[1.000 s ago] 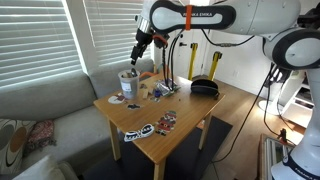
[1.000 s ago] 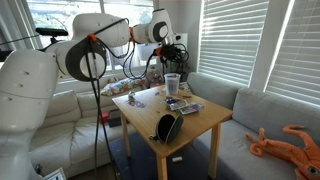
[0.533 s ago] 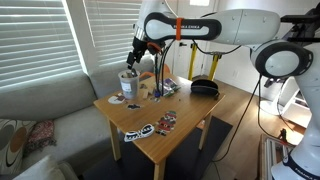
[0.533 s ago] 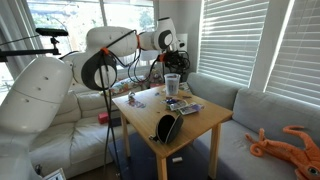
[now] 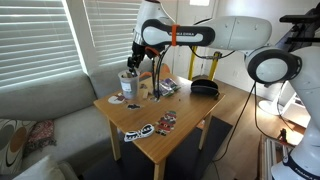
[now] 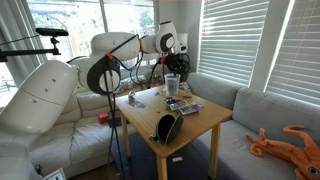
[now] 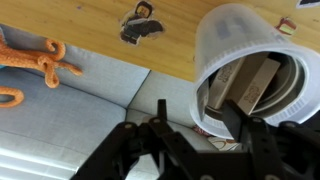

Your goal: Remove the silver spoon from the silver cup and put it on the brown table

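Note:
The silver cup (image 5: 128,82) stands at the far corner of the brown table (image 5: 185,110), seen in both exterior views (image 6: 172,84). My gripper (image 5: 135,56) hangs just above the cup's mouth (image 6: 172,64). In the wrist view the cup (image 7: 225,40) fills the right side, tilted, with pale flat handles inside; the silver spoon (image 7: 246,84) seems to be among them, but I cannot pick it out surely. My gripper (image 7: 197,118) is open and empty, its two black fingers straddling the cup's near rim.
A low black rounded object (image 5: 205,87) lies on the table's other side. Stickers (image 5: 165,121) are scattered over the top. A grey sofa (image 5: 45,110) borders the table, with an orange octopus toy (image 6: 290,140) on it. Window blinds stand behind.
My gripper has come down and slightly sideways toward the cup's mouth. The cup and the other things on the table have not moved.

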You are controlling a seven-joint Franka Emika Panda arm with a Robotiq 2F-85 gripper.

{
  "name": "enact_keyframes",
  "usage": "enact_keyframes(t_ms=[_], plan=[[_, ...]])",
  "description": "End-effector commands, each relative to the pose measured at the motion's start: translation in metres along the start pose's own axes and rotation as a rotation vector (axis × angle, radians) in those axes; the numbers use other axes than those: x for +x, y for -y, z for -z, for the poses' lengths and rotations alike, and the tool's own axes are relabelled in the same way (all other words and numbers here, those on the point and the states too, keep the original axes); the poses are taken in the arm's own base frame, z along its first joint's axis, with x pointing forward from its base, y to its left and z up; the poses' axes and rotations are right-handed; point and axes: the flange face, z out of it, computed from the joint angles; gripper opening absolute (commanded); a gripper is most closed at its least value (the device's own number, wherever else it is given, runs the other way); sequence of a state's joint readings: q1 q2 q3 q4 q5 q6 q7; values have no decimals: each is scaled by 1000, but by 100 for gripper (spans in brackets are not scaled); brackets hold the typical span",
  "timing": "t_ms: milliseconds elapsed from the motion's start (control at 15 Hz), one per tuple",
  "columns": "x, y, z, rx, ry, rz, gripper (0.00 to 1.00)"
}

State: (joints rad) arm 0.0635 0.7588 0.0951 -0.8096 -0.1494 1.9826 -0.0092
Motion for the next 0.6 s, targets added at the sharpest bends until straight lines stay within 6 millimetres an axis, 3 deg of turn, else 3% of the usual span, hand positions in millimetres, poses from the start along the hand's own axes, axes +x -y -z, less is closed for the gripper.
enact_keyframes(t_ms=[0,267,533], plan=[[3,5,0,-40,10,-19,37],[4,13,3,-70,5,2,3],[6,24,12,-89,-10,31,0]])
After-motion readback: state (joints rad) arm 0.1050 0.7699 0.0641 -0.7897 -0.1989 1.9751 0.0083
